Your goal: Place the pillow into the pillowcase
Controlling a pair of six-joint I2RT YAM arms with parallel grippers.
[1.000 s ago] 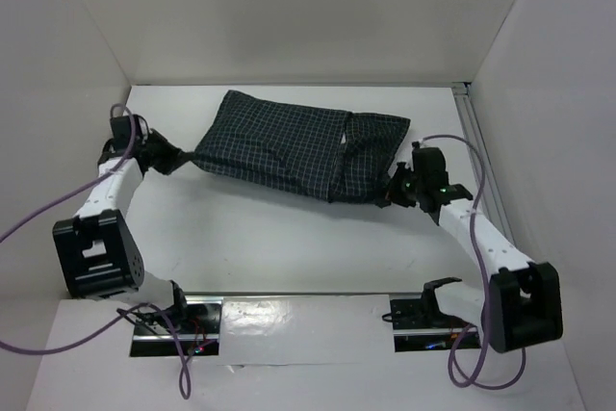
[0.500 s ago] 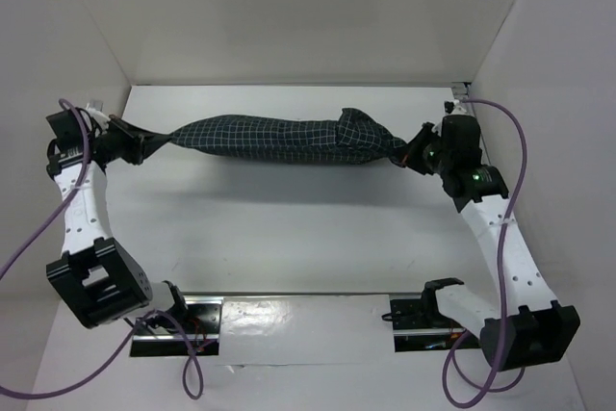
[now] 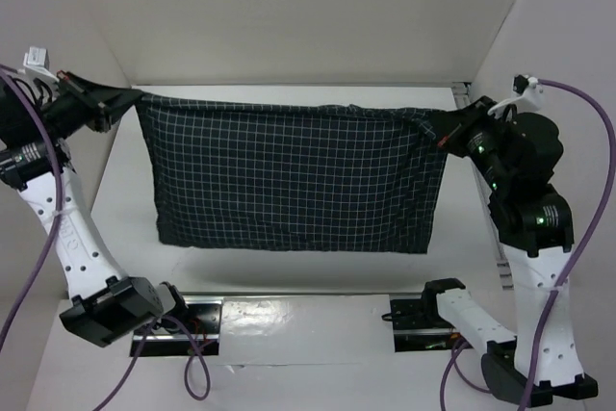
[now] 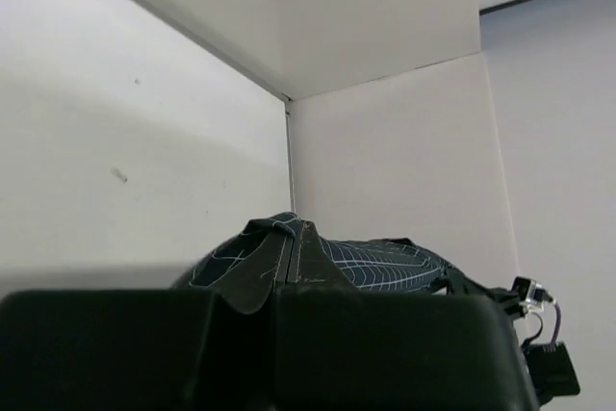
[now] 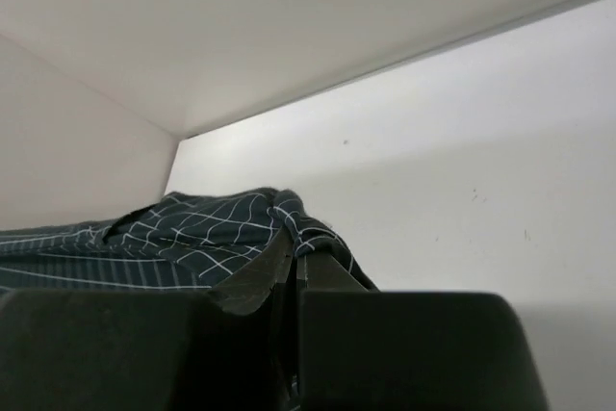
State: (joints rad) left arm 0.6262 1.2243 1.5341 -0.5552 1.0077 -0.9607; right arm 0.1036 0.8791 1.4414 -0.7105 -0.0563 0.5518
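Navy checked pillowcase (image 3: 289,180) hangs spread like a sheet above table (image 3: 289,271), stretched between arms. Left gripper (image 3: 120,103) pinches top-left corner, arm raised high near left wall. Right gripper (image 3: 441,132) pinches top-right corner, arm upright. Left wrist: jaws pressed together on bunched fabric. Right wrist: jaws likewise clamped on cloth.

Stretched between the two sets of jaws, the pillowcase (image 3: 289,180) is soft, matt woven cloth, creased where the jaws pinch it. The jaws look like dull black plastic. Below them the tabletop (image 3: 289,271) is smooth, matt white. Nearer the arm bases lies a glossy white sheet. The cables (image 3: 576,91) behind the jaws have a smooth purple sheath.
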